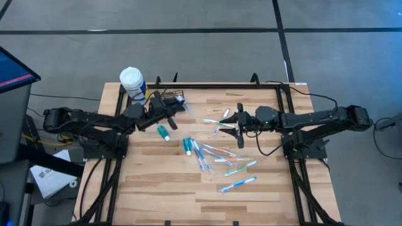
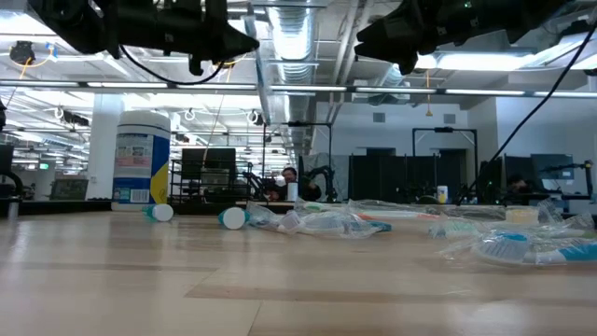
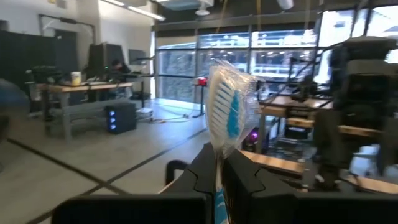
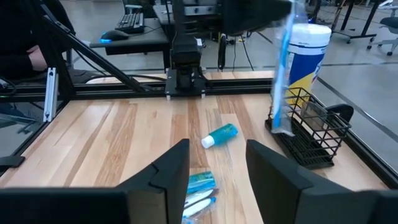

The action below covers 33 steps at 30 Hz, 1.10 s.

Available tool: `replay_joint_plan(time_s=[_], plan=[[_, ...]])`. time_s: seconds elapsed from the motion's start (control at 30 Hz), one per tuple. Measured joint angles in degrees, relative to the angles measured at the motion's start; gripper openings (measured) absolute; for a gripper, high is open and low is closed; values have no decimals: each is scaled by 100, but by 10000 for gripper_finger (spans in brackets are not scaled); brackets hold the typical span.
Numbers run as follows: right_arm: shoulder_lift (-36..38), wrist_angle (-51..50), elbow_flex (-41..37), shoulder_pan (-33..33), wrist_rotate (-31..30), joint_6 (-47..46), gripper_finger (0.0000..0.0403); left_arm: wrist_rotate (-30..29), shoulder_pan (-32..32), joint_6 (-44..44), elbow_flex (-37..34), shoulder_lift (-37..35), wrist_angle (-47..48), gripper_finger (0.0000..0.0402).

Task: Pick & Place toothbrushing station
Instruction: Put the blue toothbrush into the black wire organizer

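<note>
The left pincer (image 1: pixel 178 103) is pinched on a wrapped blue-and-white toothbrush (image 3: pixel 227 112), holding it upright just short of the small black wire-mesh caddy (image 4: pixel 311 127). That caddy sits near the table's far left corner, just beside the tall white-capped, blue-labelled canister (image 1: pixel 132 83). From the right wrist view the wrapped brush (image 4: pixel 283 74) hangs in front of the caddy's near end, its lower end still well above the wire.

To my eye this is the placing step: the brush is being carried toward the caddy, not yet let go. The next move calls for carrying the brush over the basket and lowering it in, then spreading the fingers without tipping the light caddy.

The right pincer (image 1: pixel 238 119) hovers spread and empty above mid-table, near the scatter of wrapped toothbrushes (image 1: pixel 217 154) and small teal tubes (image 1: pixel 163 132).

Room is tight on the left: the canister and the black rail (image 1: pixel 207 85) at the back edge of the pale wooden table (image 1: pixel 163 188) crowd the caddy, so backing out looks safest upward or toward the bare front boards.
</note>
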<state>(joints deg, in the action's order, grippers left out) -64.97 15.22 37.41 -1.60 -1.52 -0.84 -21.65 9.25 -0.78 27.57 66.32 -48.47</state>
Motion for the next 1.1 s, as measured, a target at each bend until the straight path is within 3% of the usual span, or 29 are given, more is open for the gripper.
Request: replay_joint_plan(time_s=[0.37, 0.53, 0.87, 1.1], plan=[[0, -15, 0, -270, -2, 192, 145, 113, 546, -28, 0, 0, 8, 0], [0, -15, 0, -389, -2, 190, 144, 441, 869, -24, 6, -81, -7, 0], [0, -18, 0, -562, 0, 284, 137, 576, 1539, -26, 4, -809, 944, 0], [0, -20, 0, -739, -2, 284, 138, 553, 1924, -13, 4, -857, 1251, 0]])
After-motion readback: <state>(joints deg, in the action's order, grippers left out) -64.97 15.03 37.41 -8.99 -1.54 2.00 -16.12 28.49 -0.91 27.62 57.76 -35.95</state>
